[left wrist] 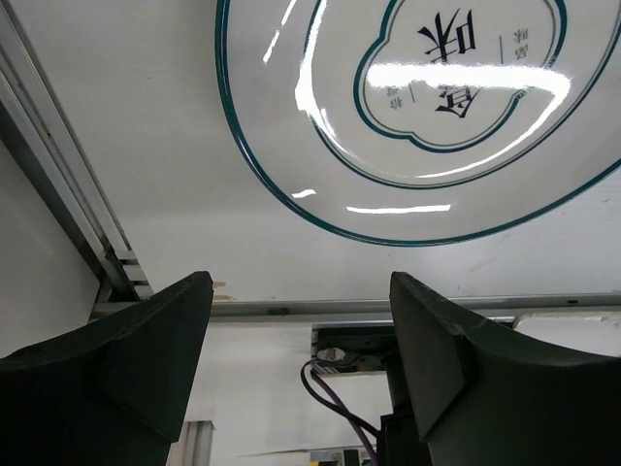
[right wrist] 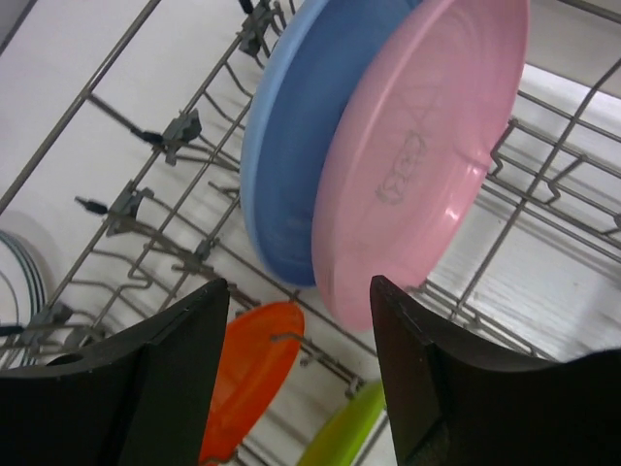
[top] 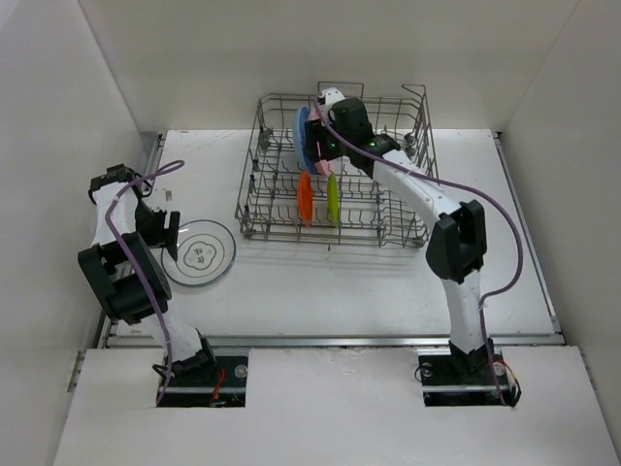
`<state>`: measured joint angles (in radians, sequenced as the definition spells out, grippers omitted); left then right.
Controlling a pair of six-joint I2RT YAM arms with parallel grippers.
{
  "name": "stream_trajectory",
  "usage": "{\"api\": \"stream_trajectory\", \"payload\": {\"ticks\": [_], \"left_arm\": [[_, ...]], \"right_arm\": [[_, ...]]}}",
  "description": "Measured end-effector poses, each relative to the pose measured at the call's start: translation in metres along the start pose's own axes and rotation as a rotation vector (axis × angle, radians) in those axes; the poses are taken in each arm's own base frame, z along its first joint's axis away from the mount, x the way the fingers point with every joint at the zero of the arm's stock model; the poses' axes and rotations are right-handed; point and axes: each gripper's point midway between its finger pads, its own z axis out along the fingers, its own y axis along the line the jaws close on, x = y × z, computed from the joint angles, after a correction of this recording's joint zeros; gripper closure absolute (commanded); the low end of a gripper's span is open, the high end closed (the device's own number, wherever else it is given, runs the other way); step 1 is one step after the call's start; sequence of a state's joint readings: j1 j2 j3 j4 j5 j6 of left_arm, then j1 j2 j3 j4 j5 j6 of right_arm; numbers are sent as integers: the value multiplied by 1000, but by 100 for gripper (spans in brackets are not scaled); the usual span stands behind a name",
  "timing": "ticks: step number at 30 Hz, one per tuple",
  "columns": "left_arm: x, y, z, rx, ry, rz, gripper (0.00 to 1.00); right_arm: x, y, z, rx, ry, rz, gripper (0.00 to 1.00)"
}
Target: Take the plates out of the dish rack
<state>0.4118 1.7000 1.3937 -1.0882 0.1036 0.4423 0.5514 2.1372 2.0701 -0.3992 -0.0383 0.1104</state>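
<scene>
Judging progress from the top view, count 1 plate out and 4 visibly left in. Find the dark-green-rimmed white plate point(top: 201, 254) lying flat on the worktop point(top: 340, 291), at 8 o'clock from the dish rack point(top: 291, 233) and close beside it. Note the left pincer point(left wrist: 301, 286) just off that plate's rim at 10 o'clock in the top view, spread wide and holding nothing; see the worktop's metal edge rail and a cable in the gap in its wrist view, with the plate beyond the tips at 12 o'clock. Treat that plate as unloaded. Look next into the rack: find the light blue plate point(right wrist: 281, 146) and the pink plate point(right wrist: 417, 165) standing on edge side by side toward 12 o'clock, then the smaller orange plate point(top: 305, 197) and yellow-green plate point(top: 333, 197) upright in the row toward 6 o'clock. Place the right pincer point(right wrist: 296, 296) inside the rack at the blue and pink pair, part open, with the pink plate's lower edge framed between its fingers and nothing gripped; cannot tell whether either pad touches a plate. Reckon the step in hand as lining up to take the pink plate, with about 1 of 5 visible plates done. Cannot tell whether more plates stand hidden behind the right arm.
</scene>
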Motion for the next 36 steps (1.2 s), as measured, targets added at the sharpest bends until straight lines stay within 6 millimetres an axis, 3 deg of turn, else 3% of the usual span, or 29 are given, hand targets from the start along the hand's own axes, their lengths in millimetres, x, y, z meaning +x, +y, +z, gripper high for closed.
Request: {"api": "stream_trajectory", "payload": {"ticks": [7, 10, 11, 14, 20, 25, 29, 32, 36], "left_arm": [[-4, -5, -12, 12, -44, 0, 29], [-3, -6, -17, 13, -60, 0, 29], [-3, -7, -18, 12, -66, 0, 29], [-3, -8, -23, 10, -81, 1, 29], [-3, -10, -26, 17, -93, 1, 29], [-4, -14, -30, 27, -113, -4, 29], [-6, -17, -32, 45, -125, -7, 29], [-7, -19, -35, 52, -134, -6, 29], [-7, -20, -38, 55, -144, -8, 29]], "right_arm": [[6, -5, 38, 18, -27, 48, 51], [6, -8, 42, 35, -38, 57, 69], [4, -10, 42, 43, -48, 60, 81], [-3, -8, 44, 41, -70, 75, 97], [-5, -3, 44, 18, -82, 36, 100], [-6, -2, 22, 19, -97, -9, 100], [-23, 7, -5, 1, -145, -51, 100], [-73, 9, -33, 27, -294, -132, 100], [-139, -5, -93, 92, -474, -172, 100]]}}
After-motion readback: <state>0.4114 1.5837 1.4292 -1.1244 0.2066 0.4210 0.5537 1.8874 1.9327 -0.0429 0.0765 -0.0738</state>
